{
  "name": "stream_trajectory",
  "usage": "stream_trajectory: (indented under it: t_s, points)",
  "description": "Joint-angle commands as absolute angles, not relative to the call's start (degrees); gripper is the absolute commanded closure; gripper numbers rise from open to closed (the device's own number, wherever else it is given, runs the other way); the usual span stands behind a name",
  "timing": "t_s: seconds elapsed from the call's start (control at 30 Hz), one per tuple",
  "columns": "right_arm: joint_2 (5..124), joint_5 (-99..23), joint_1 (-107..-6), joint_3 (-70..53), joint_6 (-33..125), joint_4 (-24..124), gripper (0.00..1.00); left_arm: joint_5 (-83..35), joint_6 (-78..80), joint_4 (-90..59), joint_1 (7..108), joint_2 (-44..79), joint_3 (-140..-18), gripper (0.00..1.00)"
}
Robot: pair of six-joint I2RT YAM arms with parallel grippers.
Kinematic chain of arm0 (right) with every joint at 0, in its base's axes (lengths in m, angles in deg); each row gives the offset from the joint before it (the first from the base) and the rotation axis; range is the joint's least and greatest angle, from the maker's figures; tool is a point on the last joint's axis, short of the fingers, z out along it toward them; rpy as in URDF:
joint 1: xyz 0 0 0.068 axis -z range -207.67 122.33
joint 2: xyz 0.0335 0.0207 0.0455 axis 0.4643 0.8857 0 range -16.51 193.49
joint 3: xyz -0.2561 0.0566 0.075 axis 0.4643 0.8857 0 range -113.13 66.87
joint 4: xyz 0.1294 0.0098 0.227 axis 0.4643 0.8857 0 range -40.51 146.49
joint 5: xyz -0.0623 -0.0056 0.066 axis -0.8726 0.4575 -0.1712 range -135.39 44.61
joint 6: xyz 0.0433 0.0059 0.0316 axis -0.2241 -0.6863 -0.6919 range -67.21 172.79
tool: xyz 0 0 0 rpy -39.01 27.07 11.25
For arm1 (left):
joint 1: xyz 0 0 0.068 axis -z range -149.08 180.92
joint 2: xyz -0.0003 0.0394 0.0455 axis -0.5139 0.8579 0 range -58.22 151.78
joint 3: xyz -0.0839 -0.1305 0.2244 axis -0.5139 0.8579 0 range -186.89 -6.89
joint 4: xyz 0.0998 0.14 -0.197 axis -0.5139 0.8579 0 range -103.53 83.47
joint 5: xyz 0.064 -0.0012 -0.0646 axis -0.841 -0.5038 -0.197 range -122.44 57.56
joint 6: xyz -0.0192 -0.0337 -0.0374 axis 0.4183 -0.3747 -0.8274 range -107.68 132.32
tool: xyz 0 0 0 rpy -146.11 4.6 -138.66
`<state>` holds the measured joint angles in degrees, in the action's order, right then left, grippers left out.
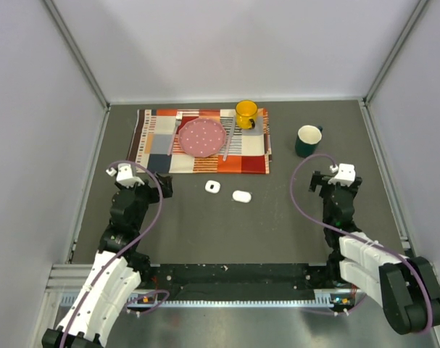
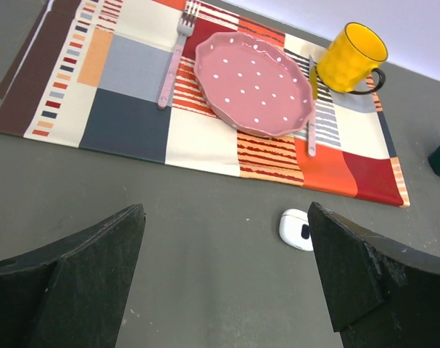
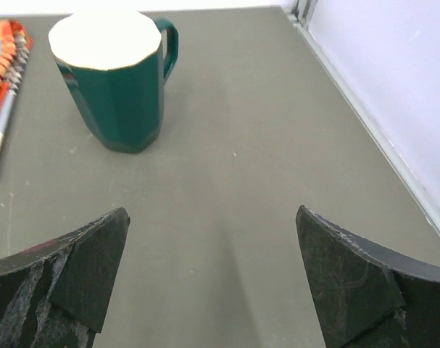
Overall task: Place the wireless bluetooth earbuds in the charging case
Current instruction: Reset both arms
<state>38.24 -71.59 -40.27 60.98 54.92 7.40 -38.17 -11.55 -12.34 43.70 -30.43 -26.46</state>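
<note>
Two white cases [image 1: 213, 186] lie near the placemat [image 1: 154, 141], one perhaps open; left gripper [image 2: 225, 212], right gripper [image 3: 211, 214] gape empty.

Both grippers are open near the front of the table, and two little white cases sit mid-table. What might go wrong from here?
The case with the dark spot and the plain case lie close together, so the open left gripper closing on one may knock the other. No earbuds can be made out in any view, so a pick may miss. The right gripper faces the green mug and might clip it swinging over.
</note>
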Motion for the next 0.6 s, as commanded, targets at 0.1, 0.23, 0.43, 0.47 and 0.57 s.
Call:
stream_trajectory:
  t_s: [0.1,0.23,0.43,0.47,0.57]
  points:
    - [38.69,-71.29,-39.97,69.71,55.86,-18.49,0.01,-43.07,-11.41,-15.03,43.49,-29.65,-28.86,0.01]
    - [36.23,-74.2,-39.97,59.32,50.88,11.22,0.01,-42.89,-11.84,-15.55,43.4,-29.83,-28.86,0.01]
    - [28.79,-73.25,-40.06,62.56,49.55,11.95,0.01,-47.64,-13.25,-14.5,43.4,-30.45,-29.82,0.01]
    - [28.06,-73.69,-40.06,63.0,48.84,12.31,0.01,-47.73,-13.16,-14.5,43.4,-30.36,-29.82,0.01]
    - [27.26,-74.4,-40.06,63.62,48.75,11.87,0.01,-48.43,-12.64,-13.8,43.4,-29.83,-30.26,0.01]
